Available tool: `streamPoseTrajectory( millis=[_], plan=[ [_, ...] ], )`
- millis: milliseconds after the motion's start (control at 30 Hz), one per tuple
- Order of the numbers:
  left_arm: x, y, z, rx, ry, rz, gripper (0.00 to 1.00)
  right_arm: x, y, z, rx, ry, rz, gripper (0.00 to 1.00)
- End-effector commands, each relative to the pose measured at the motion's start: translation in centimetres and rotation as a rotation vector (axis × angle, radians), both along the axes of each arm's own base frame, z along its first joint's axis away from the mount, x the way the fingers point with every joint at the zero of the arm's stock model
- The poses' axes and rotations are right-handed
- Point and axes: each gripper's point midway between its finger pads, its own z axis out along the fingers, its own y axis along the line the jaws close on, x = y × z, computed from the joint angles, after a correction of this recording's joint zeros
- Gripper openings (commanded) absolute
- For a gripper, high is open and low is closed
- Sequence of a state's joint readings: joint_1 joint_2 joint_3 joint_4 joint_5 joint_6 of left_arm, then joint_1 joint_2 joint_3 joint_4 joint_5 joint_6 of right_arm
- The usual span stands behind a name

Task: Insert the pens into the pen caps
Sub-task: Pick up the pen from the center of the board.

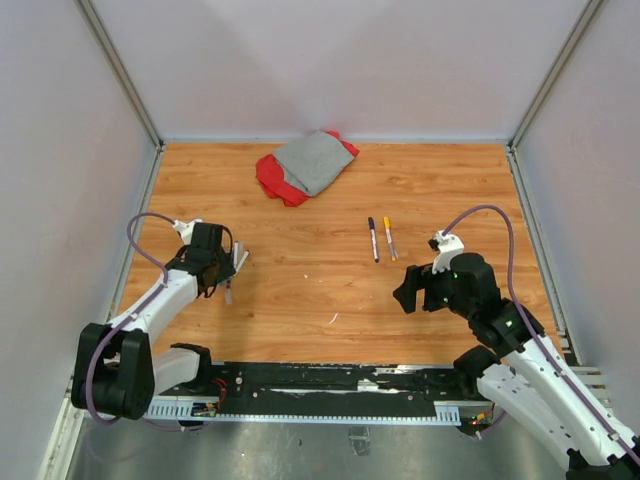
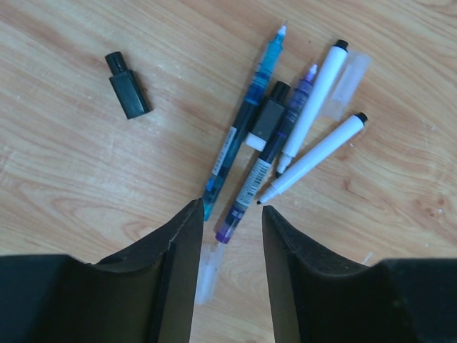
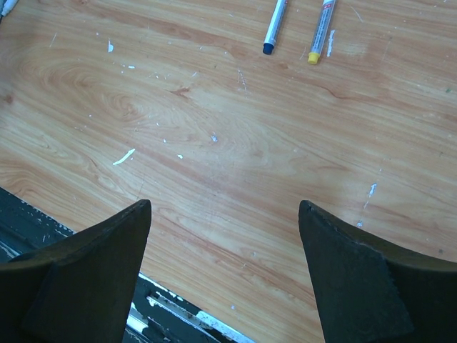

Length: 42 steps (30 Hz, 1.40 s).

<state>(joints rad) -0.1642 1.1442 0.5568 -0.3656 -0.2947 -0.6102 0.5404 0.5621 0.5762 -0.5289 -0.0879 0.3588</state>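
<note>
Jaws first: the left jaws stand partly apart, straddling the tail of a purple pen [image 2: 260, 171] and clasping nothing that we can see. The right jaws gape wide over bare wood, empty. We judge the job barely begun. Beside the purple pen lie a blue pen [image 2: 243, 121] and two white pens [image 2: 314, 100], all with bare tips. One black cap [image 2: 265, 118] lies between the blue and purple pens, and a second black cap [image 2: 128, 86] lies apart. Two more pens [image 1: 373, 240] mid-surface look capped, though they are too small to be sure. Around us we see a wooden surface [image 1: 300, 300], a grey and red cloth [image 1: 310, 165] at its far edge, and pale walls [image 1: 350, 60].
</note>
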Motion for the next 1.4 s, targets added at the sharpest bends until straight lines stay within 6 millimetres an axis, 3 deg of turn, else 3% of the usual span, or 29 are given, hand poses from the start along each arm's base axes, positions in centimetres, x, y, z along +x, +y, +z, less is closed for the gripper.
streamPoseTrajectory(
  millis=[0,400,733,1367],
  plan=[
    [0.9,1.3,-0.2,0.016,-0.025,0.043,0.43,0.1,-0.1,-0.5,0.003,0.01,-0.002,0.84],
    [1.7,1.8,-1.0,0.001,-0.008,0.031,0.46,0.1,0.1,-0.8,0.001,0.024,0.006,0.84],
    [1.8,2.2,-1.8,0.008,0.043,0.031,0.43,0.0,0.2,-0.8,0.004,0.027,0.014,0.84],
    [2.3,2.4,-2.7,0.001,0.08,0.023,0.18,0.0,0.3,-1.0,0.005,0.037,0.016,0.85]
  ],
)
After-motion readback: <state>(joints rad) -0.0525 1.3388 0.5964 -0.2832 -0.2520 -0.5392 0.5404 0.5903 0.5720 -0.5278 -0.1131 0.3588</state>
